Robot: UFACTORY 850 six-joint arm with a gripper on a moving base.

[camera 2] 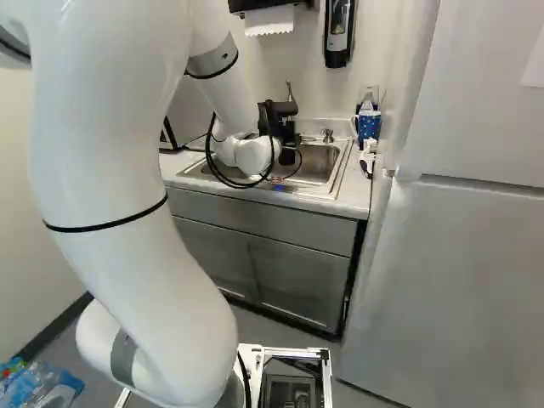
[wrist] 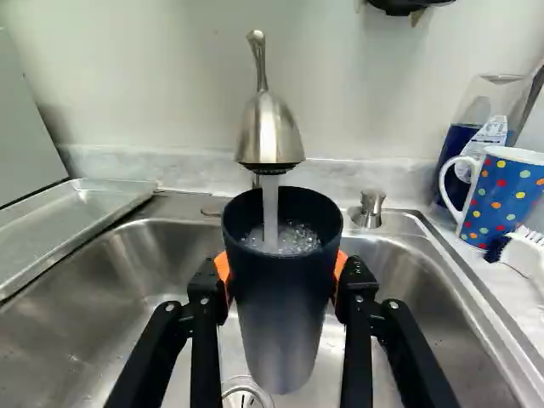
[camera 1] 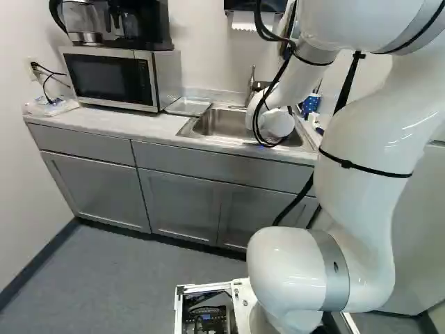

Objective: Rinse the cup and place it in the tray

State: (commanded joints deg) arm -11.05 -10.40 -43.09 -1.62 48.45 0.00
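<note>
Two orange pads (wrist: 223, 267) of the black tool (camera 2: 285, 129) pinch a tall, dark blue, tapered cup (wrist: 280, 310) from opposite sides. The cup is held mouth up over a stainless-steel sink (wrist: 110, 285), beneath a brushed-metal faucet (wrist: 270, 127); a stream of running water (wrist: 270, 208) falls into it, and bubbles (wrist: 297, 239) show inside. Part of the round metal drain (wrist: 244, 399) is visible below the cup. To one side of the basin lies the shallow metal tray (wrist: 72, 223); on the opposite side stand a blue mug with multicoloured dots (wrist: 504, 200) and, just beside it, a brush with dark bristles and a white body (wrist: 520, 257). Left base view: a silver and black microwave (camera 1: 111, 78) rests on the pale surface (camera 1: 132, 126) near the tray, while the white jointed arm (camera 1: 361, 149) reaches over the sink.
</note>
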